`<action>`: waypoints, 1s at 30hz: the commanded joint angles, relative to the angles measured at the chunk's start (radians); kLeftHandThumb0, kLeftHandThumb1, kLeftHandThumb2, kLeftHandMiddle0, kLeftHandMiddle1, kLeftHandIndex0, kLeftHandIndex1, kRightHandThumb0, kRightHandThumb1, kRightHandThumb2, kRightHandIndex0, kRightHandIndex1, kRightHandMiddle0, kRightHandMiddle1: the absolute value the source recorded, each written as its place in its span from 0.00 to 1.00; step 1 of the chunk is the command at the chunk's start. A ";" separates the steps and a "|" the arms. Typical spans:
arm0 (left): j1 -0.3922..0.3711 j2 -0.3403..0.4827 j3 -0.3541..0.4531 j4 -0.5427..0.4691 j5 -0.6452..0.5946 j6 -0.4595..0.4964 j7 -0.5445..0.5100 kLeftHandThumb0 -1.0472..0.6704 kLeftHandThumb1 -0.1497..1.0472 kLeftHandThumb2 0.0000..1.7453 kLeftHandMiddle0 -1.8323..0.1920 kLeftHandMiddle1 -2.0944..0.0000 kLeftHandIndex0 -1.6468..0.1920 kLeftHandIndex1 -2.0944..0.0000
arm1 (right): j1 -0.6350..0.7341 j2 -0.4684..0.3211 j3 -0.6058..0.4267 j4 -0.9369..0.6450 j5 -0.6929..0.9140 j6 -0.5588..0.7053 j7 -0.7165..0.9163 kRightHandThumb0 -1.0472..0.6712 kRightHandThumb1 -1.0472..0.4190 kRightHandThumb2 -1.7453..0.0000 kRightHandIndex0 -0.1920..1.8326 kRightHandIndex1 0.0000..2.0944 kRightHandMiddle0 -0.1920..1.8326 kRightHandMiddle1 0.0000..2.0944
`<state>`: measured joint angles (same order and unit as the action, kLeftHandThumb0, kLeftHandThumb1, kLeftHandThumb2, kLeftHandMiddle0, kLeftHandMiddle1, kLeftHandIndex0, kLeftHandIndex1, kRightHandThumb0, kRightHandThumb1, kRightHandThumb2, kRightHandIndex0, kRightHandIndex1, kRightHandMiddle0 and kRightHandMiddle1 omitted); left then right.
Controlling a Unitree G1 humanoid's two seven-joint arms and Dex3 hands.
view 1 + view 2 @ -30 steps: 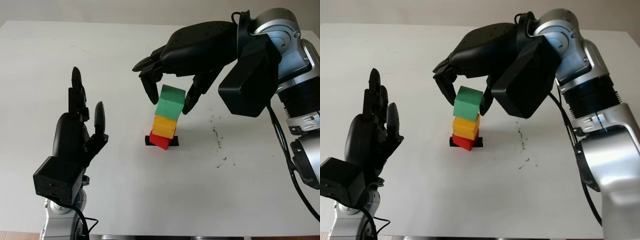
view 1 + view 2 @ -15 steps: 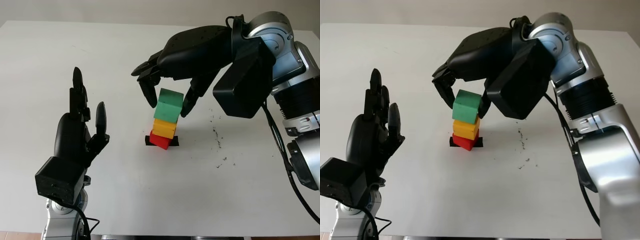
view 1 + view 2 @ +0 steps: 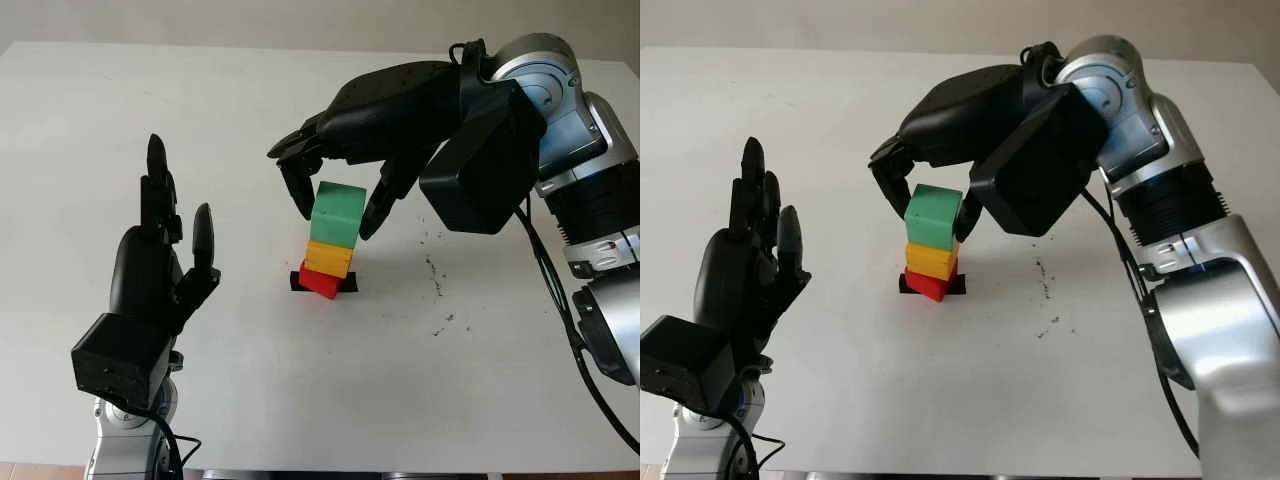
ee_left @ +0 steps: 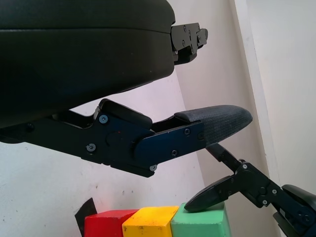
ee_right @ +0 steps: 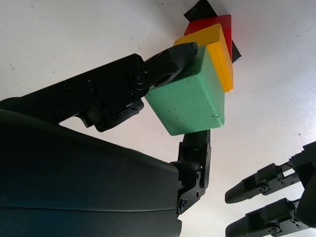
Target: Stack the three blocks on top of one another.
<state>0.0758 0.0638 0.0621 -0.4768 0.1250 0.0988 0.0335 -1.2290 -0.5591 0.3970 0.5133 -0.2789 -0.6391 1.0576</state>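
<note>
The right hand [image 3: 335,195] arches over a three-block tower on the white table [image 3: 300,380], its fingers [image 5: 175,57] curled against the sides of the green block [image 3: 337,213]. That block sits atop the yellow block [image 3: 328,259], which rests on the red block [image 3: 320,283], beneath the palm. The left hand [image 3: 160,270] stands open, well apart.

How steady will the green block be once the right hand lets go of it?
Probably fairly steady: the green block sits on the yellow block, but looks wider than it and tilted, so a nudge could tip it. It looks rigid, not floppy. The right hand should open gently; its fingers touch it.
</note>
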 commanded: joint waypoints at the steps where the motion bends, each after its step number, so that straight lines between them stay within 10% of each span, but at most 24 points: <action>1: 0.010 0.000 -0.002 -0.022 -0.002 -0.001 -0.001 0.15 1.00 0.40 0.98 0.97 0.98 0.97 | 0.020 0.003 0.011 -0.005 0.002 -0.011 0.007 0.36 0.05 0.97 0.16 0.02 0.26 0.68; 5: 0.011 -0.001 -0.004 -0.023 0.006 -0.001 0.003 0.15 1.00 0.40 0.97 0.97 0.98 0.97 | 0.024 0.004 0.009 0.000 0.012 -0.032 0.008 0.34 0.06 0.97 0.15 0.02 0.19 0.63; 13: 0.011 0.001 -0.002 -0.020 0.003 -0.006 -0.001 0.16 1.00 0.40 0.98 0.97 0.98 0.97 | 0.018 -0.015 0.001 -0.010 0.016 -0.060 0.026 0.21 0.09 0.97 0.00 0.00 0.01 0.05; 30: 0.014 0.017 0.018 -0.022 -0.015 -0.001 -0.016 0.15 1.00 0.39 0.98 0.98 0.98 0.98 | 0.163 -0.111 -0.249 -0.083 0.104 0.032 -0.252 0.06 0.00 0.88 0.00 0.00 0.00 0.00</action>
<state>0.0836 0.0767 0.0703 -0.4847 0.1141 0.1055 0.0191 -1.1246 -0.6616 0.2005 0.4353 -0.2060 -0.6291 0.8430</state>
